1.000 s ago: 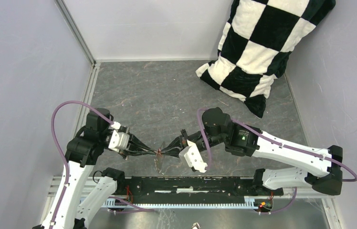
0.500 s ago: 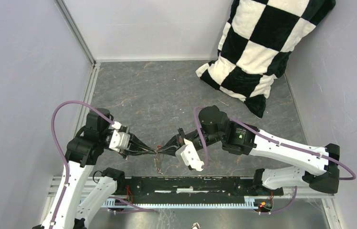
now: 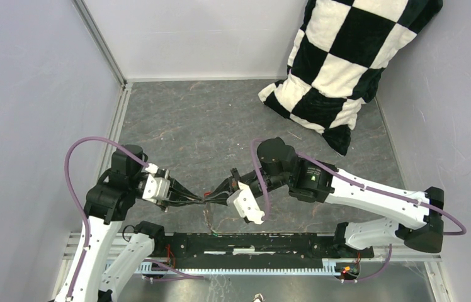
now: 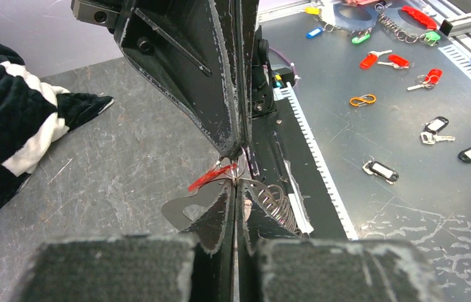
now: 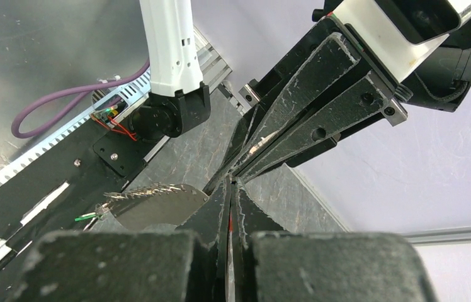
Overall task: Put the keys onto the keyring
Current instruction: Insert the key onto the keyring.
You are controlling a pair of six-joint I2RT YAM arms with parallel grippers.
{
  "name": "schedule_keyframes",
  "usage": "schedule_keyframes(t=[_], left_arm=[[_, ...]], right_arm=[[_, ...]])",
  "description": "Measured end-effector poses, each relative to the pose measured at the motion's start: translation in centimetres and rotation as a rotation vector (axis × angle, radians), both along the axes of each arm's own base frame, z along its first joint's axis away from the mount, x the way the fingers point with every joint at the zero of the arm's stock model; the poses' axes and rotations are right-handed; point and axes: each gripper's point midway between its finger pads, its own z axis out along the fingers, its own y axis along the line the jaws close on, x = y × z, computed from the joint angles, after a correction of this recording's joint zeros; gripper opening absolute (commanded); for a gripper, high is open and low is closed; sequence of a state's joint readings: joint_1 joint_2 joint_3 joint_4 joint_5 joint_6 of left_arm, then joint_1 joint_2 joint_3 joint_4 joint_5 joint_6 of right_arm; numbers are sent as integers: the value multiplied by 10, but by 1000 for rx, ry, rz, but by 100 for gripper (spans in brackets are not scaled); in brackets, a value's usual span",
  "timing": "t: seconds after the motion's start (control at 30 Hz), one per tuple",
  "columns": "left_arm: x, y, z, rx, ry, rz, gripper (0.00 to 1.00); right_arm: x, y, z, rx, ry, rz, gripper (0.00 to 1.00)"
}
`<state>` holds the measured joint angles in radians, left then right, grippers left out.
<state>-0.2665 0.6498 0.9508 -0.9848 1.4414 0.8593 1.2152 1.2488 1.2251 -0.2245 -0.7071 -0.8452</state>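
We see the left end effector (image 3: pixel 199 199) and the right end effector (image 3: pixel 216 193) meeting tip to tip well above the near part of the grey stone-patterned worktop (image 3: pixel 208 126). Both have their fingers pressed together.

The right end effector pinches the small metal key with a red plastic head (image 4: pixel 209 177). The red head sticks out sideways from its fingertips, and in its own wrist view a thin red line shows between its pads.

The left end effector appears to clamp a thin wire part of the grey metal oval keyring (image 5: pixel 154 204), whose loop hangs down from the meeting point, clear of the worktop. We cannot tell whether the red key is threaded onto it.

At the loop's lower end hangs the small key with a green head (image 5: pixel 85 217), over the black base rail (image 3: pixel 264 242).

A black-and-white chequered fabric cushion (image 3: pixel 340 56) leans in the far right corner, well apart from both end effectors.
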Motion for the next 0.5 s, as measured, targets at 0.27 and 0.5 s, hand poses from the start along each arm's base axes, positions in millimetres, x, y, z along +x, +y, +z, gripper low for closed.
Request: schedule_keyframes(t=[0.27, 0.5], left_arm=[[-2, 0, 0, -1, -7, -3, 2], [-1, 0, 0, 3, -11, 3, 2]], right_arm=[[10, 7, 4, -5, 18, -8, 0], [16, 12, 3, -18, 49, 3, 0]])
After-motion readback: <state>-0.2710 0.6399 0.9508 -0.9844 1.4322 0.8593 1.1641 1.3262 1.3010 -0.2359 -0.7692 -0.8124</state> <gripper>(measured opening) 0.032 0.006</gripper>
